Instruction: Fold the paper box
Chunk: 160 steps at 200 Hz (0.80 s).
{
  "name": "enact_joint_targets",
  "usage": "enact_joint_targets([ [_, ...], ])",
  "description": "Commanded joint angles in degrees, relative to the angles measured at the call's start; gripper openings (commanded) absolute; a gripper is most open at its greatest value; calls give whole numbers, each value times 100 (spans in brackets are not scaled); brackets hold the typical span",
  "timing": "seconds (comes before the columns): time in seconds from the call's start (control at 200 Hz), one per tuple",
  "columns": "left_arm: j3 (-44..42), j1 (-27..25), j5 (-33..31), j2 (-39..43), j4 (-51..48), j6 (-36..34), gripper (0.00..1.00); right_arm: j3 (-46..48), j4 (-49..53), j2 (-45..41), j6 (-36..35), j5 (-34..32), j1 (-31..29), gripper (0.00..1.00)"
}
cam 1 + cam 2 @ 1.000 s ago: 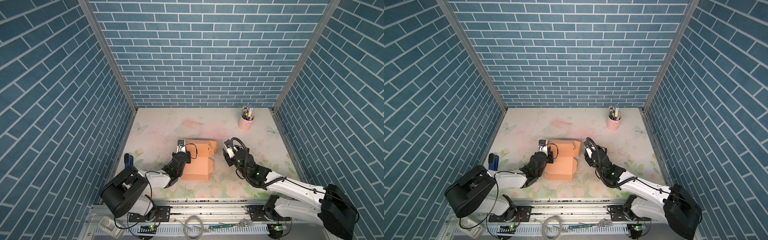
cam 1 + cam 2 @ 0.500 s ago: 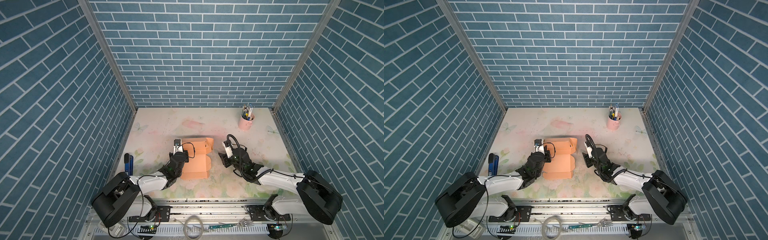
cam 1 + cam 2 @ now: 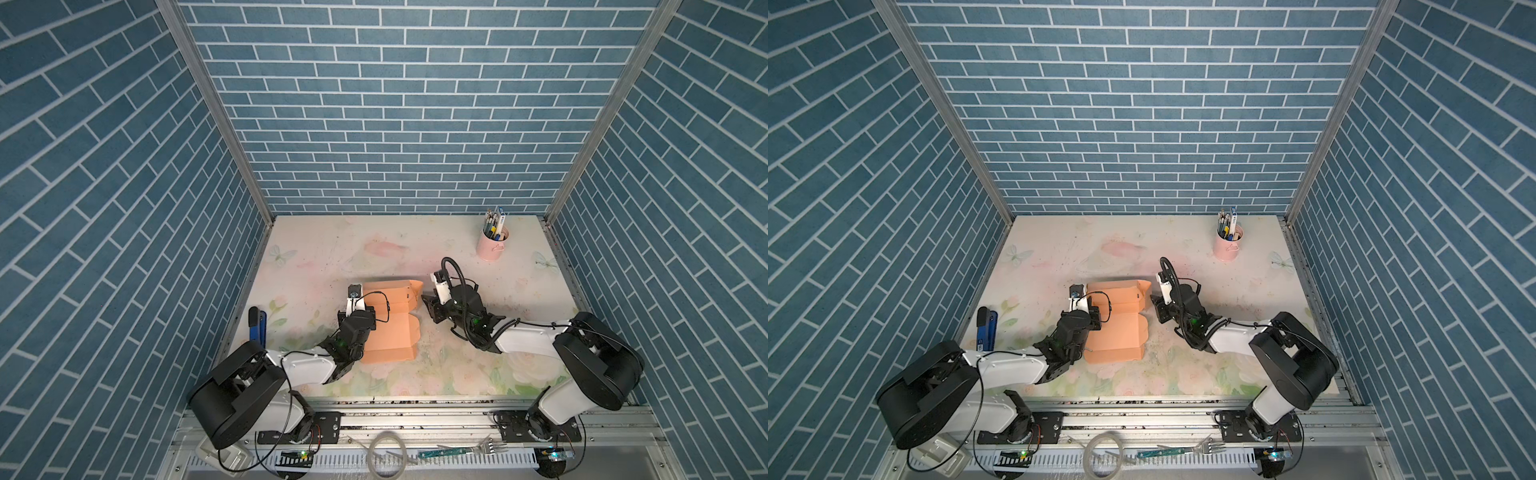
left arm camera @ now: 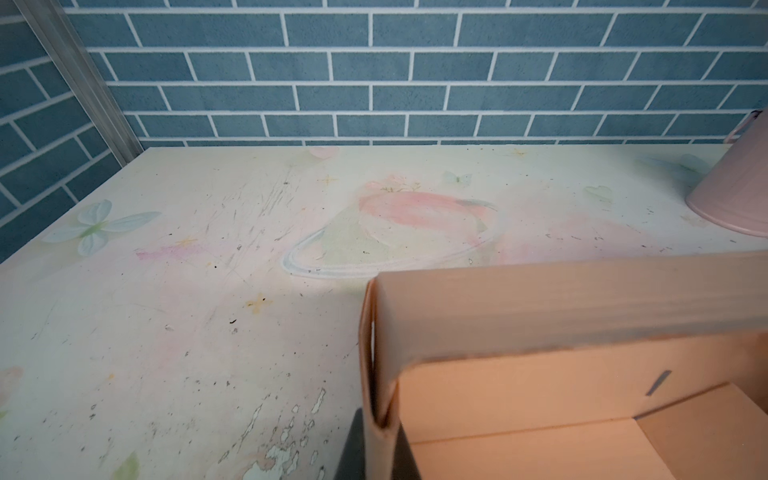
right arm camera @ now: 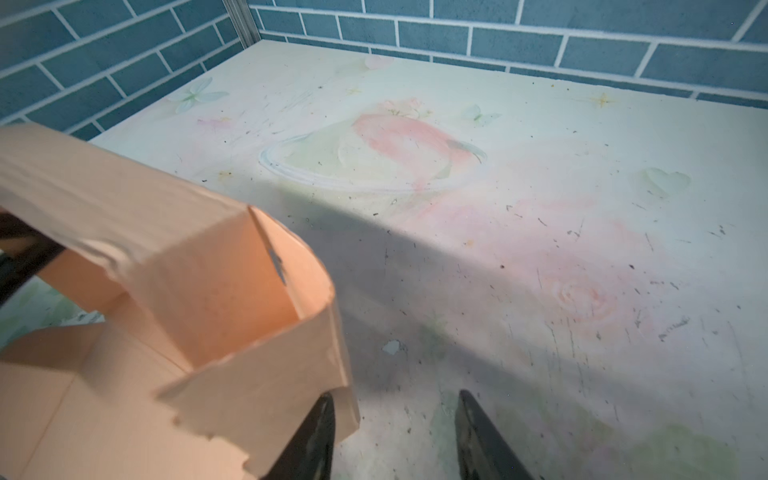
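Observation:
The peach-orange paper box (image 3: 390, 332) (image 3: 1115, 332) lies half folded on the table, back wall raised and front panel flat. My left gripper (image 3: 354, 300) (image 3: 1077, 305) (image 4: 378, 440) is shut on the box's doubled left side wall (image 4: 376, 374). My right gripper (image 3: 430, 304) (image 3: 1156, 308) (image 5: 395, 419) stands open just to the right of the box. One of its fingers (image 5: 316, 436) touches the edge of the box's rounded right flap (image 5: 266, 374). Only the flap's corner and bare table show between the jaws.
A pink cup of pens (image 3: 492, 245) (image 3: 1227, 247) (image 4: 735, 191) stands at the back right. A blue tool (image 3: 257, 328) (image 3: 986, 328) lies by the left wall. Brick walls close in three sides, and a metal rail (image 3: 415, 415) runs along the front edge.
My right gripper has moved left across the table up to the box's right flap and narrowed a little. The left gripper and the box shifted slightly left.

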State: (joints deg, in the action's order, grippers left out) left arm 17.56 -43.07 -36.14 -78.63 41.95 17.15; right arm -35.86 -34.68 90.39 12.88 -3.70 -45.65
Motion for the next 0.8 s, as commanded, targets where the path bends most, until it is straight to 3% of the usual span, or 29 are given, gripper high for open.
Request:
enact_joint_targets([
  [0.0, -38, -52, -126, -153, 287, -17, 6, -201, -282, 173, 178, 21, -250, 47],
  [0.38, -69, -54, -127, -162, 306, 74, 6, -285, -884, 591, 240, 104, -490, 45],
  [0.795, -34, -57, -12, -79, 140, 115, 6, -319, -1381, 709, 45, 682, -533, 43],
])
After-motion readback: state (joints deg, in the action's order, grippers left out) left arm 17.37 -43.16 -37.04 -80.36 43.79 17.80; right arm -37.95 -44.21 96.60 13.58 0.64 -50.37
